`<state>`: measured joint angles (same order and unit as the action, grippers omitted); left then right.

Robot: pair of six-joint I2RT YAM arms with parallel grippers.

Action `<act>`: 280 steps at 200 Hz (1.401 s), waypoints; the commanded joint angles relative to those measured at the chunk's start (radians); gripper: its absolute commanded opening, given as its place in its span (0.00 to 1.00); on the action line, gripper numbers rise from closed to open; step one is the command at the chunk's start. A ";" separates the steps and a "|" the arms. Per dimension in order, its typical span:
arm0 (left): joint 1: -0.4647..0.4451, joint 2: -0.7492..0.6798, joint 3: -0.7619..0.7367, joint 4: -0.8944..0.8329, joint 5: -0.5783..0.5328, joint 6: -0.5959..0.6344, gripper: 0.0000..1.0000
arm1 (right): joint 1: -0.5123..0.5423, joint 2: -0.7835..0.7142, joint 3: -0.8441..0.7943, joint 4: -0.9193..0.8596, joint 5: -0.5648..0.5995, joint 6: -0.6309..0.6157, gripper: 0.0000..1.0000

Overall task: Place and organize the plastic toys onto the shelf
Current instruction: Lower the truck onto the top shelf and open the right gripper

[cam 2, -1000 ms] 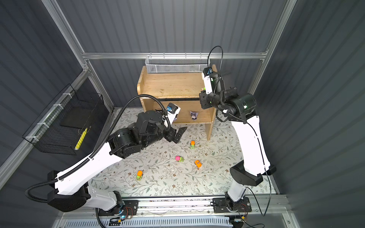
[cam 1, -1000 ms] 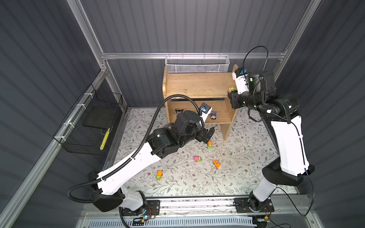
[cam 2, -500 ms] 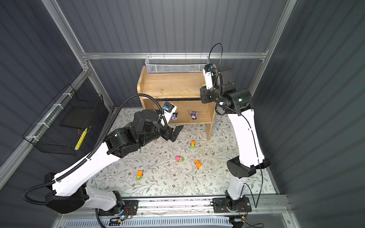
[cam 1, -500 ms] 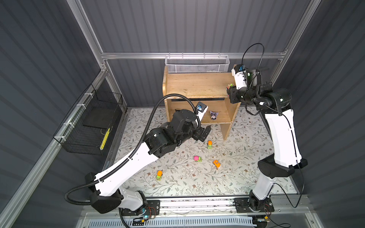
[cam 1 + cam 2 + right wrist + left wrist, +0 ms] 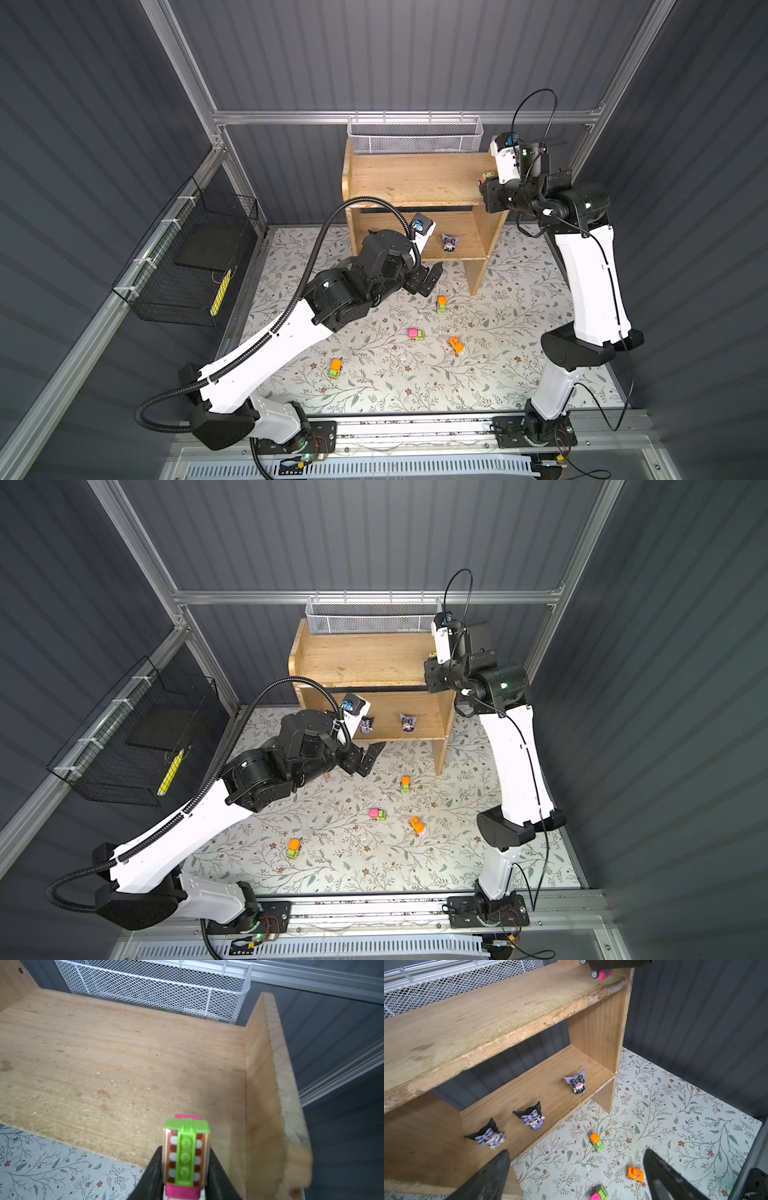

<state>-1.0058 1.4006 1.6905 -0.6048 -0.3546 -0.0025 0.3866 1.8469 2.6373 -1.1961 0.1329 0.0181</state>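
My right gripper is shut on a pink and green toy car, low over the right end of the shelf's top board, beside its raised side panel. That car also shows in the left wrist view. My left gripper is open and holds nothing, above the floor in front of the shelf's lower tier. Three black-and-lilac figurines stand on that tier. Several toy cars lie on the floor, among them an orange-green one, a pink one and an orange one.
A white mesh basket hangs on the wall behind the shelf. A black wire basket with a yellow item hangs on the left wall. The floral mat covers the floor, and the arms' rail runs along its front edge.
The right arm's elbow has swung up and back while its gripper stays with the car at the shelf's right end. The left gripper has shifted slightly to the left, still open.
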 commanded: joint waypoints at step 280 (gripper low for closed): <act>0.010 -0.055 -0.063 0.088 0.000 0.046 1.00 | -0.043 0.044 -0.019 0.056 -0.028 0.025 0.34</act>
<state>-1.0042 1.3632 1.6405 -0.5301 -0.3470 0.0200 0.3492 1.8748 2.6286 -1.1656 0.1005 0.0330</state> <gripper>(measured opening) 0.997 0.351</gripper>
